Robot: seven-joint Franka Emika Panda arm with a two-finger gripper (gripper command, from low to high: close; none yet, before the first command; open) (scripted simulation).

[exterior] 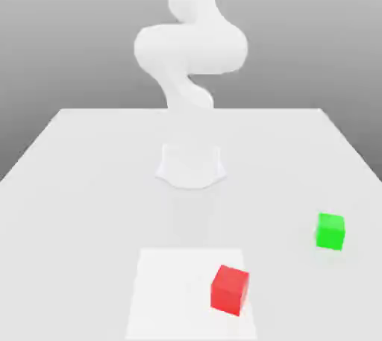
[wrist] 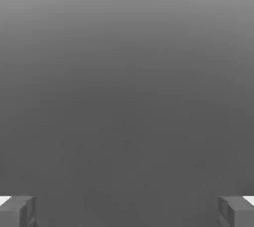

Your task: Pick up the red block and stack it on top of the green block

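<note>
Your red block (exterior: 229,289) sits low in the exterior view, a little toward that view's right of the middle, on the white square patch (exterior: 179,295) near that patch's right-hand side. It is turned somewhat, so its faces do not run in line with the patch's edges. The green block (exterior: 330,231) is on the table (exterior: 89,220) in the lower right of the same view, well apart from the red one. Your arm (exterior: 192,48) stands in the upper middle of that picture.

In the hand view you have the gripper (wrist: 127,212) with its two fingers wide apart and nothing between them, so the pick is still to be made.

The red block looks like a rigid, smooth-sided cube, probably light and not fragile. It should not squash under your grip, but smooth faces may slip or twist if you catch them off-square. Turn the wrist to match its angle, come straight down over its centre, and close on two opposite upright faces around mid-height, with even, moderate pressure. Pinch across corners and it will likely spin away.

Then lift it clear before you travel, centre it above the green block, line up the faces, and lower gently; a hard or lopsided set-down could nudge the lower cube or tip yours off.
</note>
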